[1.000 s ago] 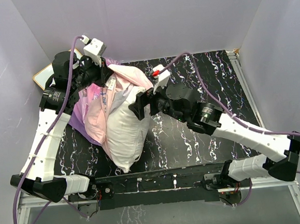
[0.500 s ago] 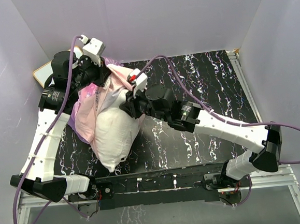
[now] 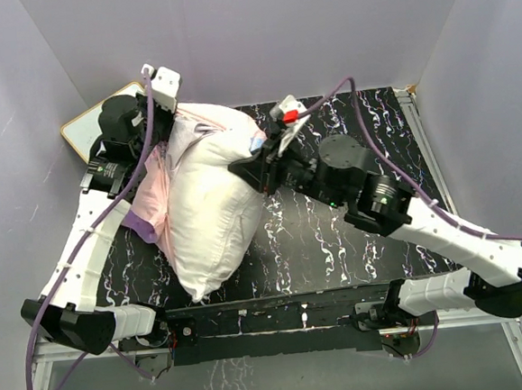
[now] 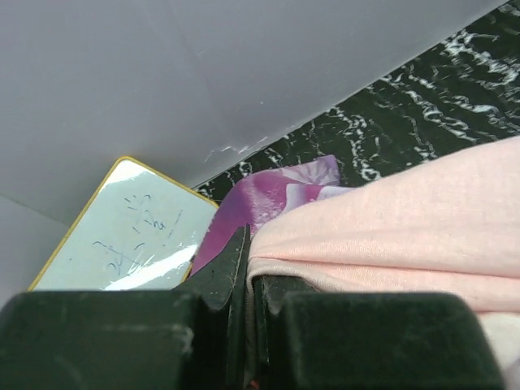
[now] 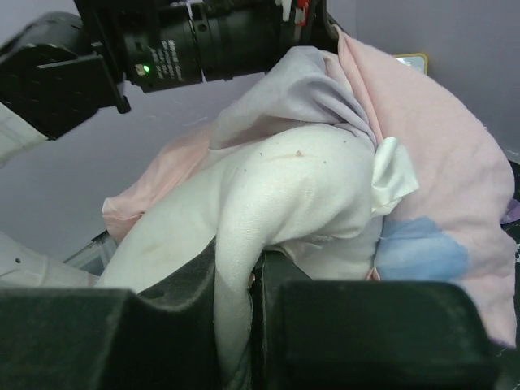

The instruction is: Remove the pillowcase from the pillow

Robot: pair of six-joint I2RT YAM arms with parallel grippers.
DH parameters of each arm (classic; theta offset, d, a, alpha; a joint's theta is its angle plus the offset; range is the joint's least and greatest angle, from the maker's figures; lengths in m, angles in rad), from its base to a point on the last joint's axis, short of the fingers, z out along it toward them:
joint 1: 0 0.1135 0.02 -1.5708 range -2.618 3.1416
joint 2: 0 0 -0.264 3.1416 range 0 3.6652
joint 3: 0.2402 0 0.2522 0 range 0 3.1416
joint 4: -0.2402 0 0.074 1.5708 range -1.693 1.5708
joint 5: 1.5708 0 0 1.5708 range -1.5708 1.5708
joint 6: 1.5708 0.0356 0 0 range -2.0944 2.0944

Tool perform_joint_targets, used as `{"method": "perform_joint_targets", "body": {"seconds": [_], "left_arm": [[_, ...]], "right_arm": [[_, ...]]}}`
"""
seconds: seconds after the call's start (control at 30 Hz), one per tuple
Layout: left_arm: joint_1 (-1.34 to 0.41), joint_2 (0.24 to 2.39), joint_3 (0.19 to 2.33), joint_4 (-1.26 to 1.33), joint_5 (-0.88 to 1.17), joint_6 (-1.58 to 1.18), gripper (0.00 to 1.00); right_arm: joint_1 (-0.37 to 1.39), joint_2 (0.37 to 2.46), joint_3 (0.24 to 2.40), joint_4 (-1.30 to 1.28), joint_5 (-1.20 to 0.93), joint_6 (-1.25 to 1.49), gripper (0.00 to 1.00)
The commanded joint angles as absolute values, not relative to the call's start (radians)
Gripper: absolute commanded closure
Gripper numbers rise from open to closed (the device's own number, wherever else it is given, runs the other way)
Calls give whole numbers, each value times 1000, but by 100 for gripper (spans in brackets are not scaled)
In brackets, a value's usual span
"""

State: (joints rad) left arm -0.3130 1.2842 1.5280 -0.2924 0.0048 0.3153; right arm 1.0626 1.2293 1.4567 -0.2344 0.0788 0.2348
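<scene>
Right gripper (image 3: 244, 171) pinches a fold of the white pillow (image 3: 210, 219) at mid-frame. The left gripper (image 4: 246, 262), jaws closed, holds the pale pink edge of the pillowcase (image 3: 151, 196) at upper left, near a whiteboard (image 3: 88, 129). Most of the pillow hangs bare above the desk (image 3: 337, 243). Its far end is draped in the case, so the final pull-apart appears not yet done.

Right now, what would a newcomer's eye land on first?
The plump white pillow hangs left of centre, mostly out of its pink pillowcase, which is bunched along its left side and far end. The right fingers pinch the pillow's white fabric. The left fingers clamp the pink cloth at the far left.
</scene>
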Motion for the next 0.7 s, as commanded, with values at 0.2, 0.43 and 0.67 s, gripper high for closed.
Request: {"method": "perform_joint_targets", "body": {"seconds": [0.2,0.43,0.67], "left_arm": [[-304,1287,1384,-216,-10,329,100],[-263,1211,1617,-327,183,137,22],[-262,1121,1902,-438,267,179,3]], "right_arm": [[1065,1140,1590,-56,166,245,92],[1064,1351,1924,-77,501,112,92],[1053,1582,2178,-74,644,-9,92]]}}
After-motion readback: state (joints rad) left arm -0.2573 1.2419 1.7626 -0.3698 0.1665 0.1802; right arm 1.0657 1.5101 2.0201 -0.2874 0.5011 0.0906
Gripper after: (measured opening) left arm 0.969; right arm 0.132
